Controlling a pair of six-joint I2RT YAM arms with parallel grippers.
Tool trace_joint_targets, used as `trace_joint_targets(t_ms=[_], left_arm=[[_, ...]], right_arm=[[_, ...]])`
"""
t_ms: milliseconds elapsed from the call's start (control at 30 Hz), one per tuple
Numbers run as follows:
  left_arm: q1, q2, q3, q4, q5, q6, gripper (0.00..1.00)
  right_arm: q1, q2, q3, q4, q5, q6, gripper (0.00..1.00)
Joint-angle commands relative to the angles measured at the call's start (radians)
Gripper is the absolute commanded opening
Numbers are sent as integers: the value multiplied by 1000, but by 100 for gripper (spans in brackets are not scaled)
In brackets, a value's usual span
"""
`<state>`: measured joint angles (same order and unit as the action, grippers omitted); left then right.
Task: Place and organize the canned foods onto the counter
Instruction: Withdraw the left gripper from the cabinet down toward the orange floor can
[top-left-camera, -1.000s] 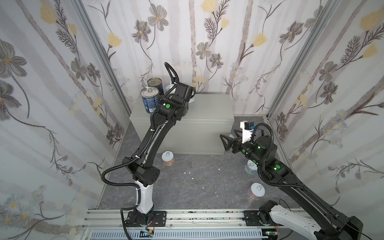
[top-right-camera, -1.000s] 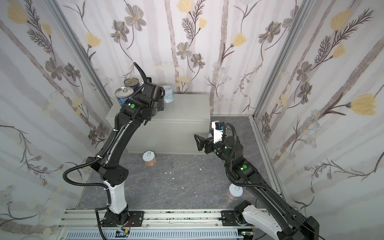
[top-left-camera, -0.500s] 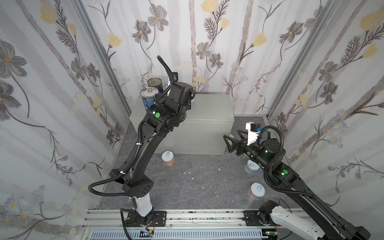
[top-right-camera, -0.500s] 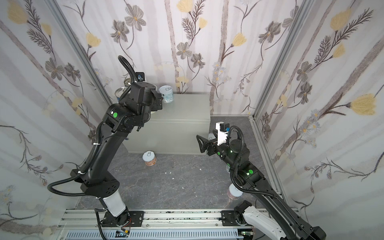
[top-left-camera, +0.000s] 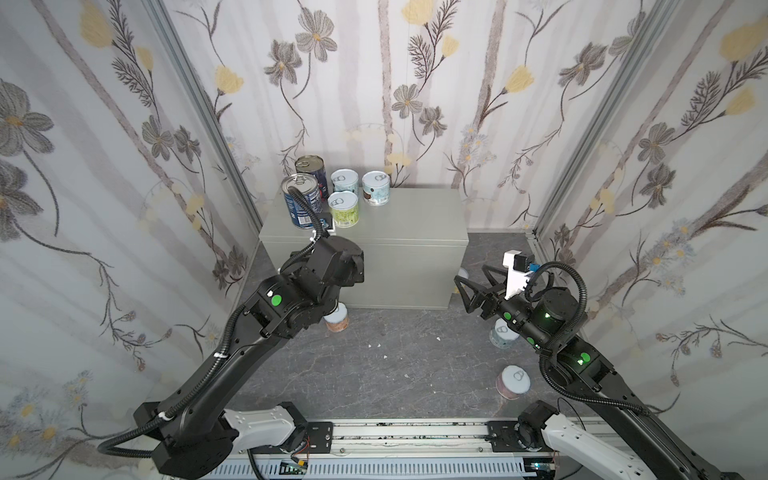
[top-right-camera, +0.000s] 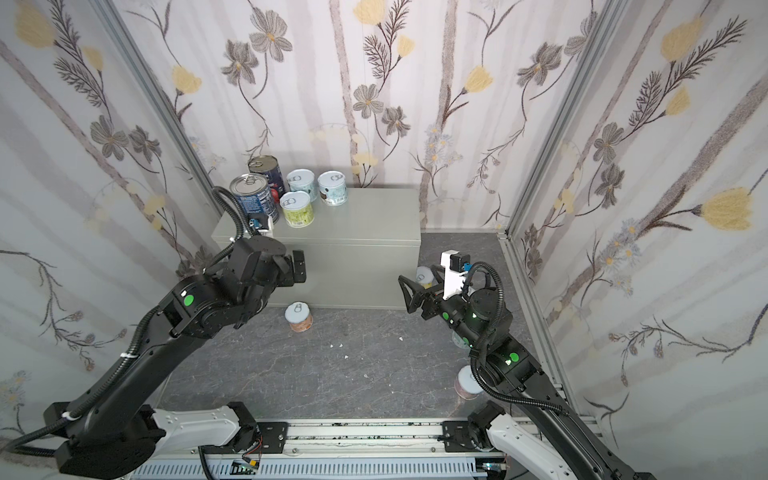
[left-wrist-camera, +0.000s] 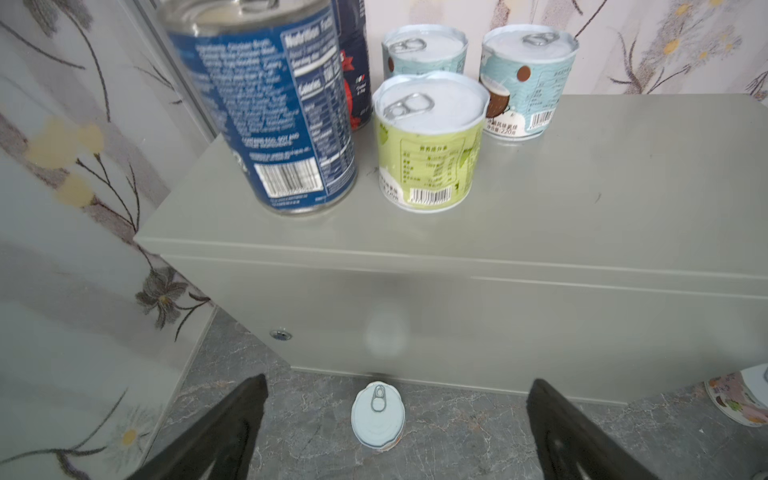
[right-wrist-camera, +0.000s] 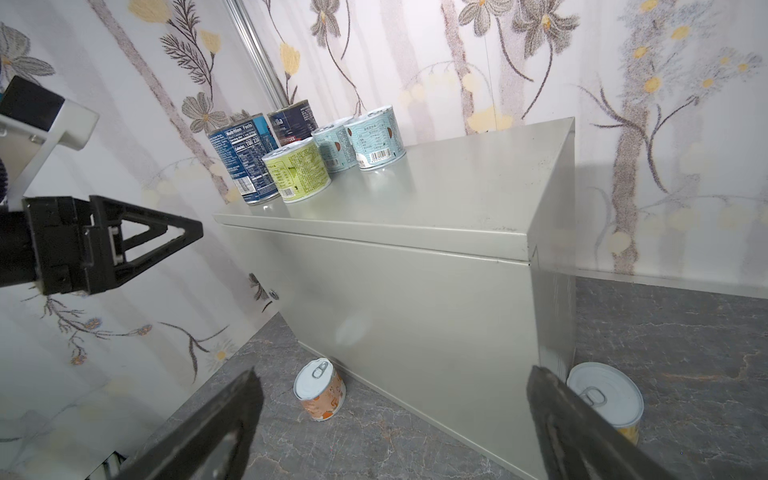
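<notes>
While left claw (left-wrist-camera: 397, 384) tilts down, right claw (right-wrist-camera: 395, 374) gapes

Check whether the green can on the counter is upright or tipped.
Upright: the green can stands base-down on the counter, pull-tab lid facing up.

Counter (top-left-camera: 415, 218) holds five cans (top-left-camera: 343, 210) (back left); floor (top-left-camera: 374, 374) holds loose cans (top-left-camera: 513, 381)

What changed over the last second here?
The left gripper drew back off the light grey metal box counter to in front of it, open and empty, uncovering the short green-labelled can. The right gripper, open, barely shifted. The two tall blue-labelled cans, the two short pale-blue cans and the short cans on the floor stayed put.
</notes>
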<state>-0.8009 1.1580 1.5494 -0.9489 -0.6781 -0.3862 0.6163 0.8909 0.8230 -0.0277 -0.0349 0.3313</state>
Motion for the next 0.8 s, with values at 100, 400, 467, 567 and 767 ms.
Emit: trace_joint_targets(t_ms=[100,400,467,567,767], left_arm=[[-2,-196,-241,30,78,-162,100],[-11,-355,-608,113,128,-340,100],[-11,-368,-688,165,120,-373,100],[-11,-350,-782,228,90,-403,100],[-10,-285,-895,427,89,-351,100]], right_arm=[[13,-61,-62,-37,-4,45,100],[23,-165,-150,-86,-2,76,100],[25,-181,-162,-96,0,78,100],[23,-202,-174,-112,7,75,100],[24,-227,-205,-133,41,40,100]])
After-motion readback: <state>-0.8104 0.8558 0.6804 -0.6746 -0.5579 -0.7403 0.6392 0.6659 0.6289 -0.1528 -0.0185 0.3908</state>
